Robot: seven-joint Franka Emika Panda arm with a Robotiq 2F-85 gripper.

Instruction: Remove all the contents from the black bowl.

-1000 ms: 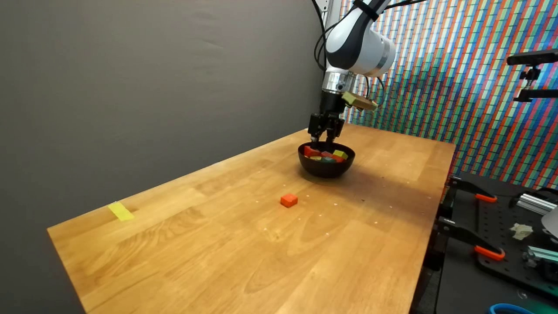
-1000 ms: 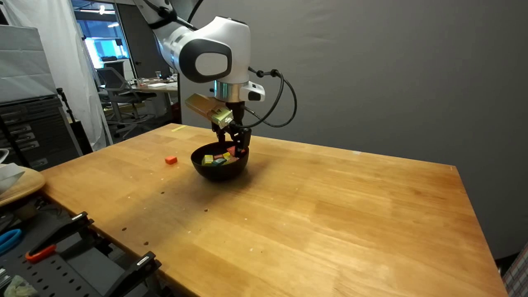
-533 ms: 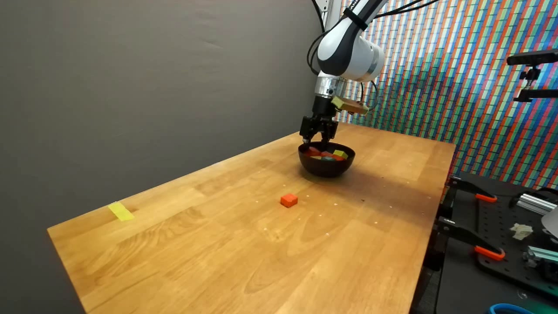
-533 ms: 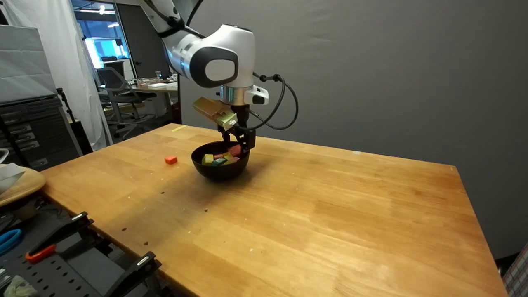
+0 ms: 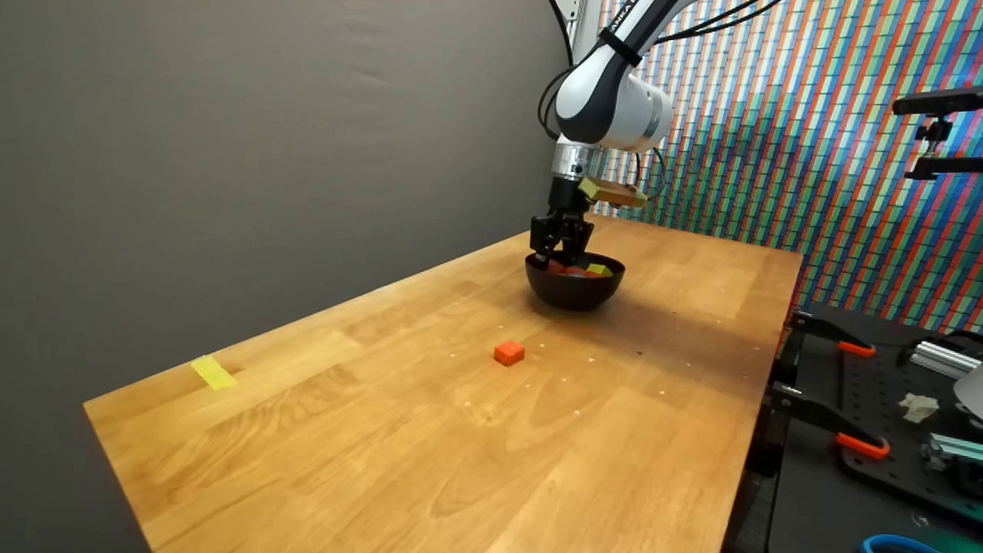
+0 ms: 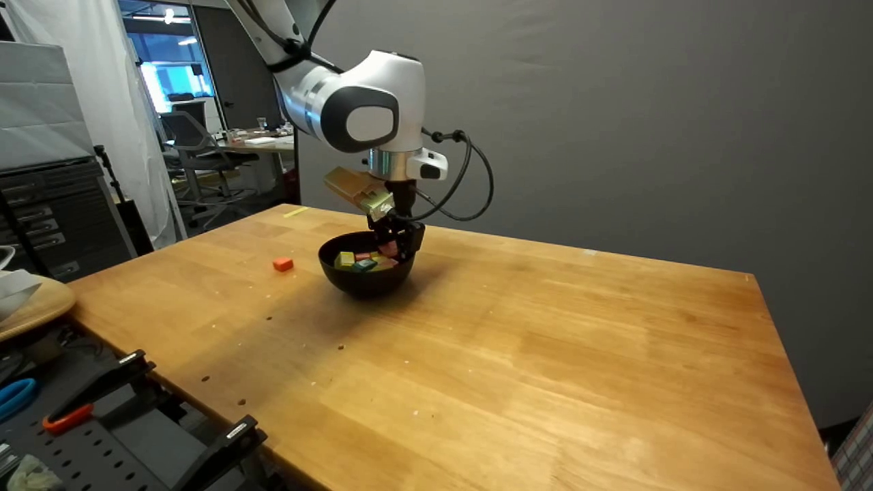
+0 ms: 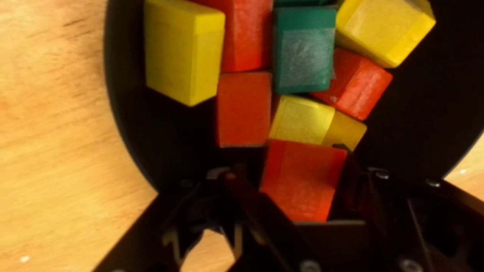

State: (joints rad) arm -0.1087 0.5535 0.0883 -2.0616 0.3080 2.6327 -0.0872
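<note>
Apparently at the grasping step, with the gripper (image 7: 293,172) partly spread astride a red block (image 7: 304,179) among other blocks (image 7: 304,56) in the black bowl (image 6: 365,281), too dark to tell whether gripping; next, secure and lift clear.

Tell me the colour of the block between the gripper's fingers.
Red; that block shows best in the wrist view.

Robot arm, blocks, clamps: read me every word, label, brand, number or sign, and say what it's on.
"ANKA": on the robot arm, in an exterior view, near the top edge; small, likely partial.
White marks on the black clamps: too small to read.
Blocks in the black bowl: no readable text.
</note>
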